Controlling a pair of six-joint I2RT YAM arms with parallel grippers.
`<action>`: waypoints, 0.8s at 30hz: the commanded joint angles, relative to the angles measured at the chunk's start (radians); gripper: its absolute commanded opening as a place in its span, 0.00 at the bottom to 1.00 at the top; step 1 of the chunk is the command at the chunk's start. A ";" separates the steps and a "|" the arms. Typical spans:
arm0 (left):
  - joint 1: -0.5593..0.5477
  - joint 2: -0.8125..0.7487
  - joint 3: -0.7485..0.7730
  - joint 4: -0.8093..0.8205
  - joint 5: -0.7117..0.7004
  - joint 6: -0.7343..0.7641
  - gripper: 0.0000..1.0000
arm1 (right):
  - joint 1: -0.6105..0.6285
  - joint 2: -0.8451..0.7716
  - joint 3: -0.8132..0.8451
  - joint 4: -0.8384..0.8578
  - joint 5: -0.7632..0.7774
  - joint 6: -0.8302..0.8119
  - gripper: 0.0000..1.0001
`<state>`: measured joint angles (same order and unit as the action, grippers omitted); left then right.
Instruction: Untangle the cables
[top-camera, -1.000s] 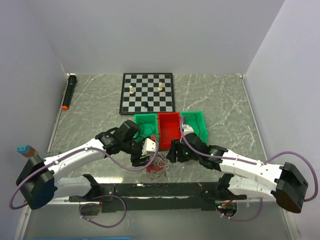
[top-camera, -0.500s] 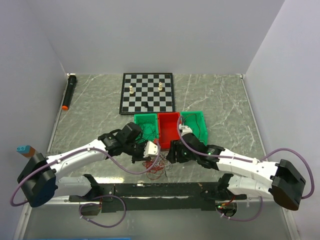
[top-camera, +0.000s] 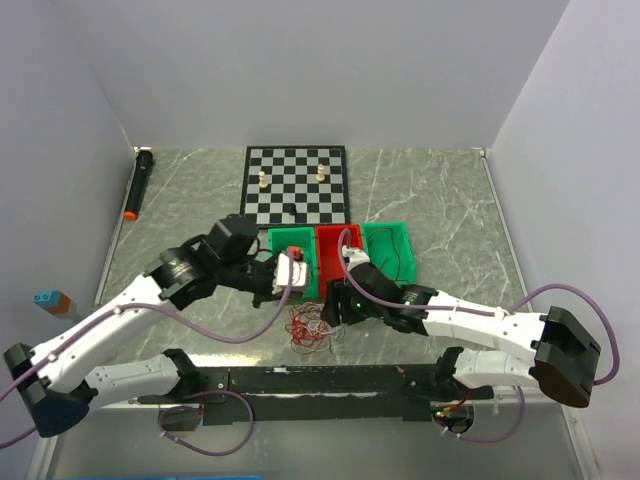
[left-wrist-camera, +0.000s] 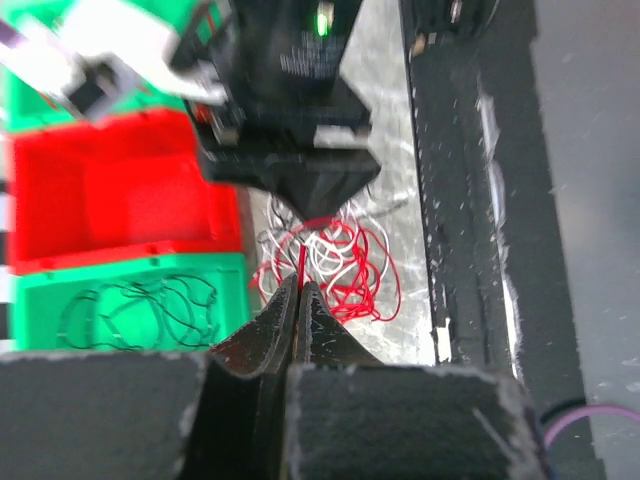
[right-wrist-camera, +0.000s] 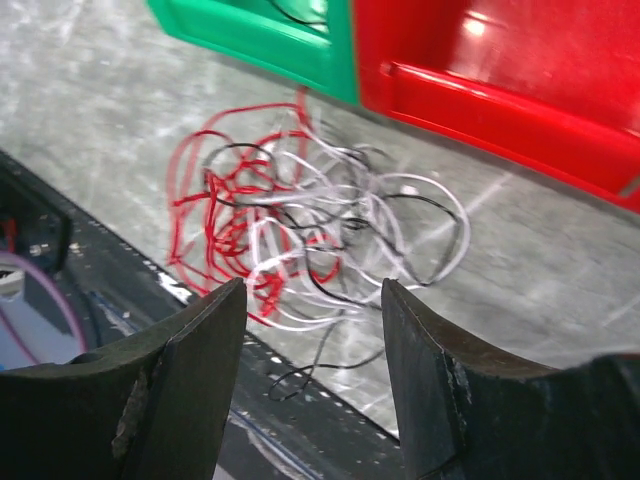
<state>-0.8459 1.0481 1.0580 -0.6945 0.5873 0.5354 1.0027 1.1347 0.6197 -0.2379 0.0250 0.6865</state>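
The cables (top-camera: 310, 328) are a hand-sized tangle of thin red, white and black wires on the marble table, just in front of the bins. My left gripper (top-camera: 303, 283) hangs above the left green bin's front edge. In the left wrist view it (left-wrist-camera: 300, 286) is shut on a single red wire (left-wrist-camera: 301, 258) that runs taut down into the tangle (left-wrist-camera: 335, 262). My right gripper (top-camera: 332, 312) hovers over the tangle's right side. In the right wrist view it (right-wrist-camera: 312, 288) is open, nothing between its fingers, with the wires (right-wrist-camera: 300, 230) spread just below.
Three bins stand in a row behind the tangle: green (top-camera: 290, 250) holding black wires (left-wrist-camera: 140, 305), red (top-camera: 338, 255), green (top-camera: 390, 245). Farther back are a chessboard (top-camera: 295, 185) with pieces and a black marker (top-camera: 138, 182). The black base rail (top-camera: 320, 380) runs along the near edge.
My left gripper closed on a red wire and lifted back toward the left green bin, pulling the wire taut. The right gripper shifted slightly left over the tangle, still open.
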 joint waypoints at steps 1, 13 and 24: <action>-0.005 -0.049 0.141 -0.115 0.036 -0.031 0.01 | 0.025 -0.015 0.074 -0.033 0.047 -0.015 0.63; -0.005 -0.106 0.389 0.001 -0.034 -0.123 0.01 | 0.045 -0.315 0.057 0.034 0.056 -0.240 0.77; -0.007 -0.105 0.390 0.041 -0.035 -0.157 0.01 | 0.155 -0.236 0.072 0.232 0.016 -0.416 0.87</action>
<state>-0.8478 0.9405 1.4307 -0.6960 0.5587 0.4053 1.1378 0.8581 0.6624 -0.1280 0.0677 0.3481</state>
